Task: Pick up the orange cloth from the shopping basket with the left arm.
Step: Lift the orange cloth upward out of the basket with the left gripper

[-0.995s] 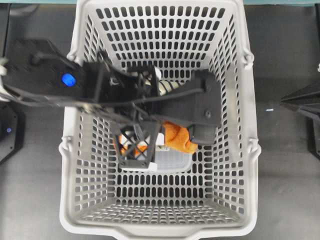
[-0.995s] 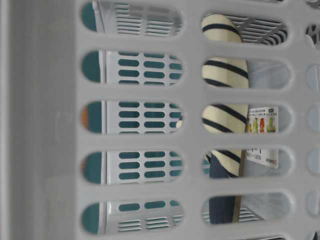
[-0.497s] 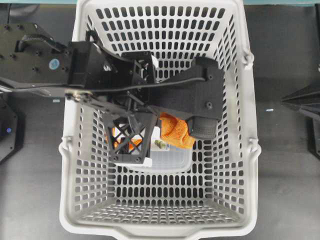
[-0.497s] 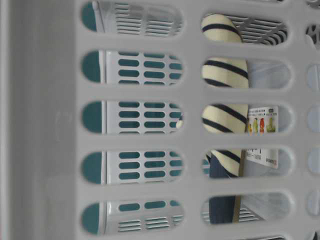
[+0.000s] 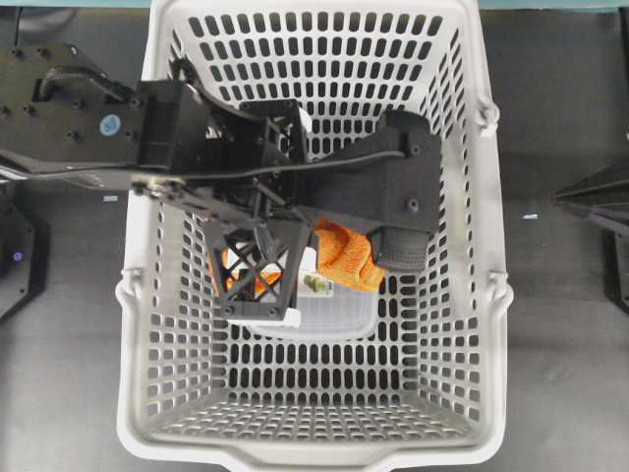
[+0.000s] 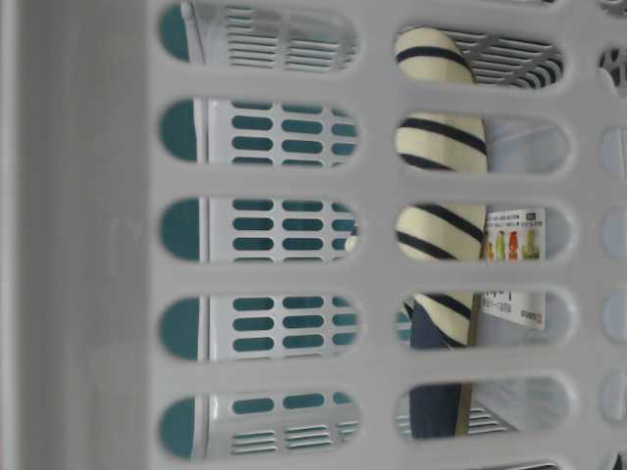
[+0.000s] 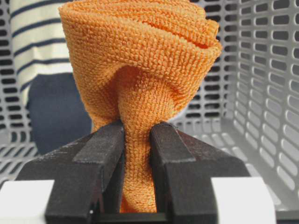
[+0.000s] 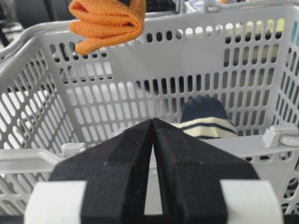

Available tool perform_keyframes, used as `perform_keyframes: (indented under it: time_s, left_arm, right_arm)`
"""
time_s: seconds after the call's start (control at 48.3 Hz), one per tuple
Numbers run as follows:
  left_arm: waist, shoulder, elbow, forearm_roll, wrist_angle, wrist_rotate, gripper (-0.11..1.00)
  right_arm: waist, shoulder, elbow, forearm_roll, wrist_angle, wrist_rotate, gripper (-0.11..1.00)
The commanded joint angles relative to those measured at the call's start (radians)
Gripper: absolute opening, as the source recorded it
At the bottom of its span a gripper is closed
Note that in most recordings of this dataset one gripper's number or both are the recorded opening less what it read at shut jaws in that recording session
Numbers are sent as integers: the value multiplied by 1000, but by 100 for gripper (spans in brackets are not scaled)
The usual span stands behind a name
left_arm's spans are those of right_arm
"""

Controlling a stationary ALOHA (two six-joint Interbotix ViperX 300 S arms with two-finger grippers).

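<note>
The orange cloth (image 7: 140,51) is bunched up and pinched between the black fingers of my left gripper (image 7: 137,135). In the overhead view the left gripper (image 5: 329,261) holds the cloth (image 5: 346,258) inside the light grey shopping basket (image 5: 295,454), clear of the floor. In the right wrist view the cloth (image 8: 105,21) hangs about level with the far basket rim (image 8: 196,17). My right gripper (image 8: 153,122) is shut and empty, outside the basket at the right edge of the overhead view (image 5: 565,197).
A navy and cream striped slipper (image 6: 441,147) lies flat on top of the clear box; it also shows in the left wrist view (image 7: 37,42) and the right wrist view (image 8: 205,126). A clear labelled box (image 5: 339,313) lies on the basket floor under the cloth.
My left arm has risen with the cloth in its grip. The orange sliver seen through a slot in the table-level view is gone. The right arm has not moved.
</note>
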Motion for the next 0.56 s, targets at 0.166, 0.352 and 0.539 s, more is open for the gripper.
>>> perform_keyframes:
  time_s: [0.166,0.352,0.539]
  left_arm:
    - [3,-14,-12,5,-2,3,14]
    - [3,-14,-9,3,0,2,14]
    - [3,-14,-9,3,3,3,14]
  right_arm:
    - [0,3,-12,3,-11,5,-1]
    - [0,2,-11,5,-11,6,-1]
    - [0,2,-11,5,-11,6,-1]
